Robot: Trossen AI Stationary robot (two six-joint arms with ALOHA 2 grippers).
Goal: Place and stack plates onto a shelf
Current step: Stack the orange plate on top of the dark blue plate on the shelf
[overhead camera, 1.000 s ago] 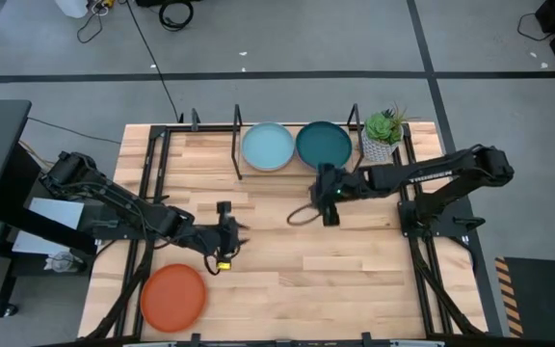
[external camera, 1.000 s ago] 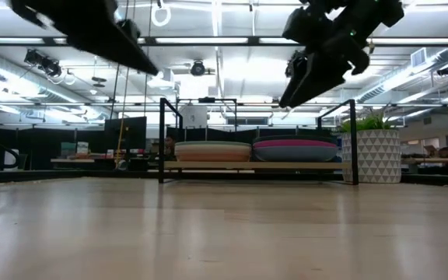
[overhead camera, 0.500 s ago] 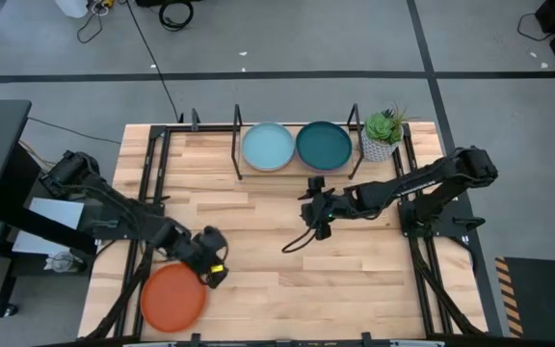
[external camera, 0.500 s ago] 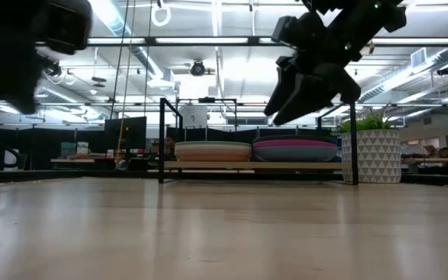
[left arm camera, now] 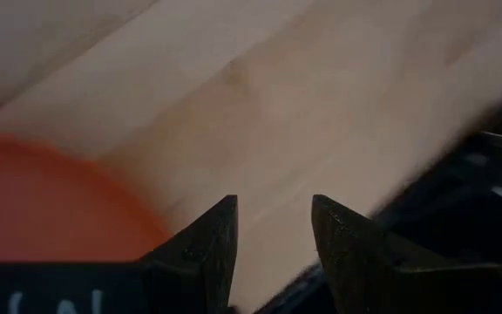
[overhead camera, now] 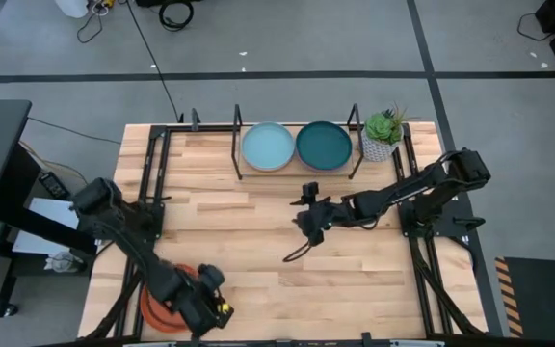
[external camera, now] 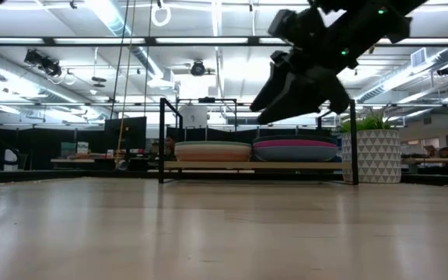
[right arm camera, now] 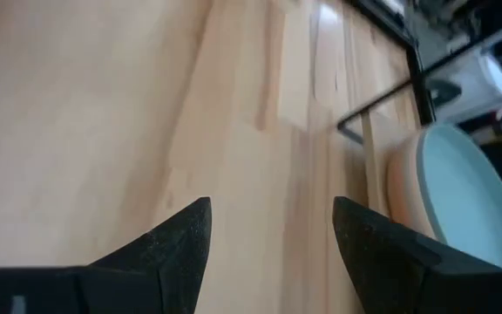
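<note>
Swinging down to the orange plate (overhead camera: pixel 167 301) at the surface's seven o'clock corner, the left gripper (overhead camera: pixel 208 306) hangs over its rim, fingers apart, right gripper (overhead camera: pixel 308 224) open mid-surface; stiff, light, probably slippery, best pinched at the rim.

arms: 2x dark, jointed | left claw (overhead camera: pixel 210 306): yellow tag | fingers: blk, wedge-shaped

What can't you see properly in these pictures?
- Round matte orange plate: high view, partly covered by the left end effector.
- Plates beneath the light teal and dark teal top plates: high view, hidden by them.
- Left arm: outside the low view.
</note>
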